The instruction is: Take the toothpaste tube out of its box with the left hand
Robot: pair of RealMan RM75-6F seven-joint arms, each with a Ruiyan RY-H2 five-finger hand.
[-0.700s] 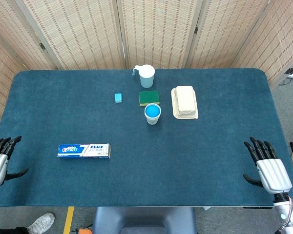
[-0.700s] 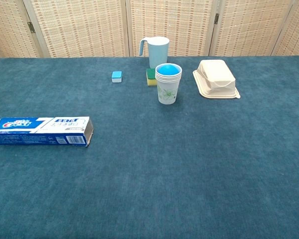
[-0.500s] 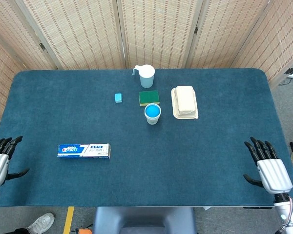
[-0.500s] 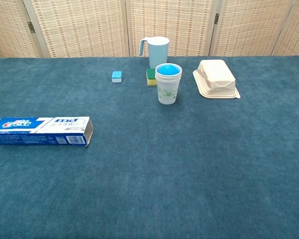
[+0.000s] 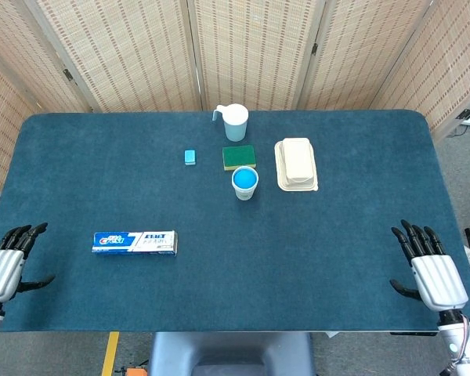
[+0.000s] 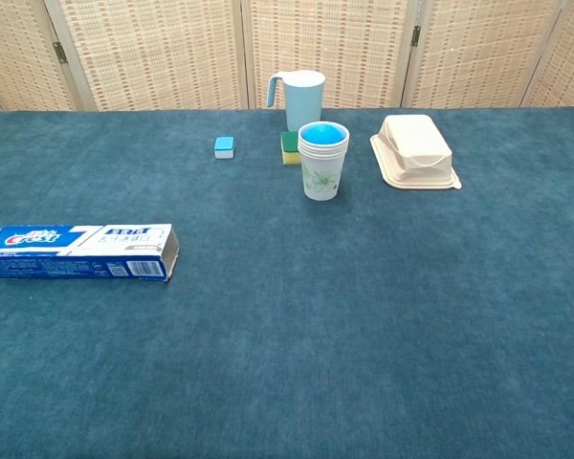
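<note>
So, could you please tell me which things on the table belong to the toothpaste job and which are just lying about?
For the job:
- toothpaste box, lying flat and closed, tube not visible
- left hand, empty at the table's near left edge

Just lying about:
- stack of paper cups
- pale blue mug
- green sponge
- small blue block
- beige takeaway box
- right hand, empty

Brightness: both views bright and evenly lit.
Source: diffuse, apparently overhead; no lamp visible.
Shadows: soft and short; a faint one beside the cup stack [image 6: 323, 161], centre of chest view.
Glare: none on the table cloth [image 5: 321, 251].
Focus: sharp throughout; no motion blur.
Distortion: table edges bow slightly in head view.
</note>
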